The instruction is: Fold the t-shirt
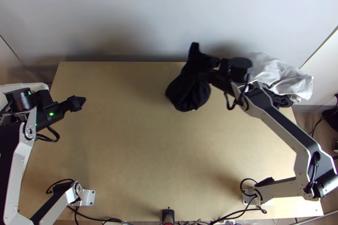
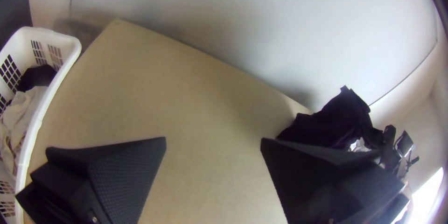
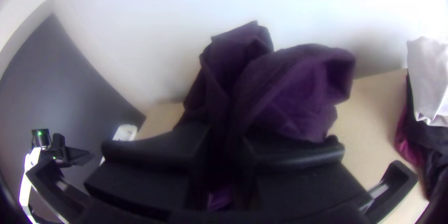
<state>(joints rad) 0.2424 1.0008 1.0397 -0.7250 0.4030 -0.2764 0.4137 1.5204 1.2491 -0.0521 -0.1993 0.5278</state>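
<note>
The right gripper (image 1: 207,68) pinches the bunched dark t-shirt (image 1: 188,92) in its jaws; the left gripper (image 1: 79,102) has jaws wide apart.

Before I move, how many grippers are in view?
2: the left gripper over the left of the table, fingers open; the right gripper toward its far edge, shut on dark, bunched cloth.

The table (image 1: 126,153) is smooth, matt wood; above it, the t-shirt (image 1: 188,92) is matt cloth; beside it, the laundry basket (image 2: 67,42) is smooth plastic.
</note>
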